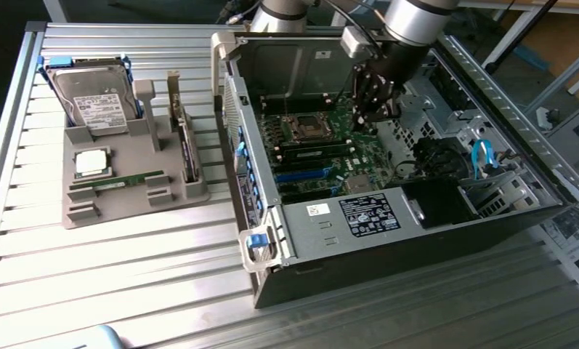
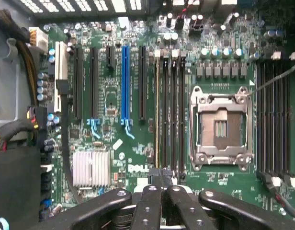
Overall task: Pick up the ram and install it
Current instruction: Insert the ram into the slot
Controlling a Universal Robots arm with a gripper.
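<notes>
Two ram sticks show. One, the ram (image 2: 157,115), looks to stand edge-on in the mem slot farthest from the CPU socket (image 2: 219,127), on the side twd the blue slot (image 2: 125,81). In the exterior view it reads as a green strip (image 1: 314,154) just below the socket. The spare ram stick (image 1: 124,180) lies flat on the gray tray (image 1: 134,207), well apart from the arm.

The gripper (image 2: 162,175) has its fingers pressed together with nothing pinched btwn them that I can make out. It's inside the PC case (image 1: 367,240), low over the motherboard (image 2: 114,103), tips at the near end of that slot. Can't tell if they touch the stick.

Judgement: the step in hand is seating. To do it well, push straight down along the slot line w/o side load. Press over each end so both latches click, and keep clear of the open socket pins.

Containers:
- The tray holds the hard drive (image 1: 91,102) upright at the back, the CPU chip (image 1: 92,161) flat in its pocket and the spare stick in front.
- The case holds the board, cables and an empty socket, no CPU fitted
</notes>
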